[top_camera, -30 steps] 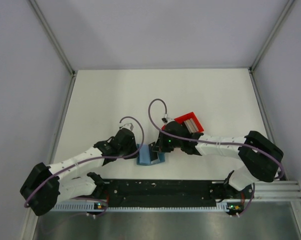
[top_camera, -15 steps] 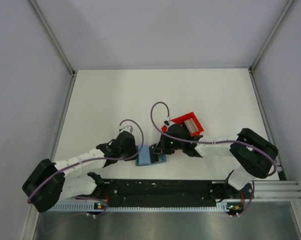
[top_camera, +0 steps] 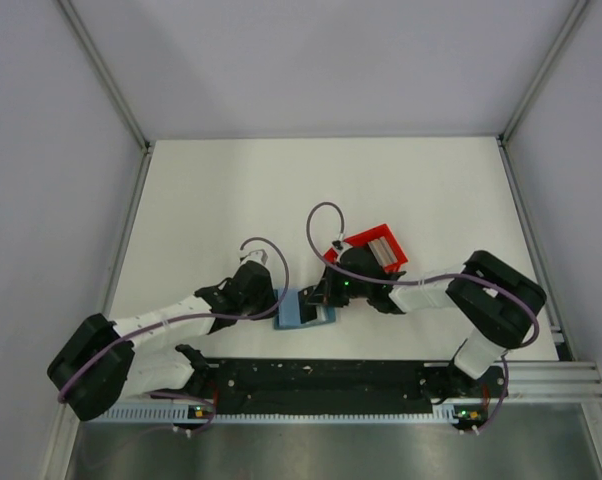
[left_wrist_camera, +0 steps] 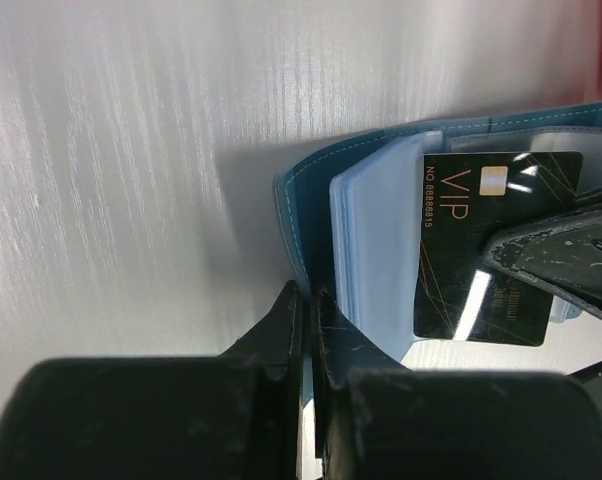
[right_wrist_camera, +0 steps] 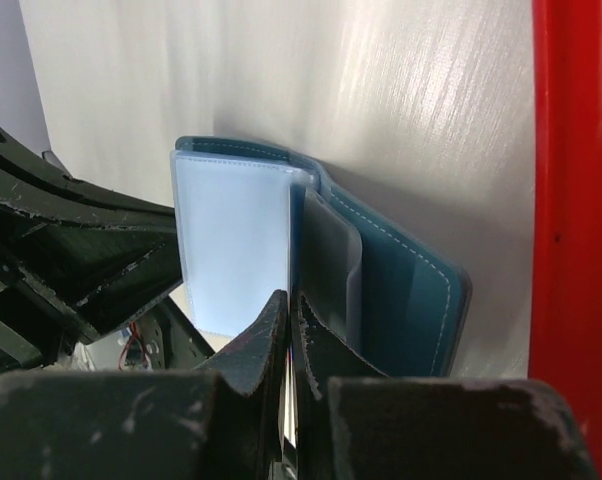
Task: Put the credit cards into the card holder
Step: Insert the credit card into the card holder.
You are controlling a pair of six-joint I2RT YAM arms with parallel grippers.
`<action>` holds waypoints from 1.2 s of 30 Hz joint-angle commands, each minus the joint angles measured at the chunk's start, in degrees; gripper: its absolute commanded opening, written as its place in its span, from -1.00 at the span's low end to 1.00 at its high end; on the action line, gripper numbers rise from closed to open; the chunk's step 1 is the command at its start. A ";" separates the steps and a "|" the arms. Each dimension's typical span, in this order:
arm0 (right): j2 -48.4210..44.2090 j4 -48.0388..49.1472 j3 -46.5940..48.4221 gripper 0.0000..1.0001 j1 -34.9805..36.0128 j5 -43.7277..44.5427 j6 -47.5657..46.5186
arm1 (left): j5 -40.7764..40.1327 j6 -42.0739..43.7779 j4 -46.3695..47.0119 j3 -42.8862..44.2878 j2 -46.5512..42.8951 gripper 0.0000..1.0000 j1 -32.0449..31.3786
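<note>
White table [top_camera: 231, 200], pale grey walls [top_camera: 321, 60]

Top cam: high, behind arm bases, looks down on whole worktop [top_camera: 231, 190], far off. L wrist cam: v. close, looks past left claw [left_wrist_camera: 309, 305] at card holder [left_wrist_camera: 303, 190]. R wrist cam: close too, past right claw [right_wrist_camera: 289, 312], from opp. side. All three share the holder.
</note>
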 commanded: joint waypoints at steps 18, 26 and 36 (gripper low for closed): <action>1.39 -1.87 0.59 -1.00 -1.44 3.65 -8.76 | -0.88 0.31 -3.34 -0.74 3.79 -1.00 0.05; 1.65 -3.89 2.70 -1.00 -1.53 5.32 -11.49 | -0.88 0.40 -3.60 -0.39 4.66 -1.00 0.05; 4.99 0.06 0.86 -1.00 -1.35 0.84 -6.22 | -0.79 0.14 -3.42 -0.48 4.05 -1.00 0.05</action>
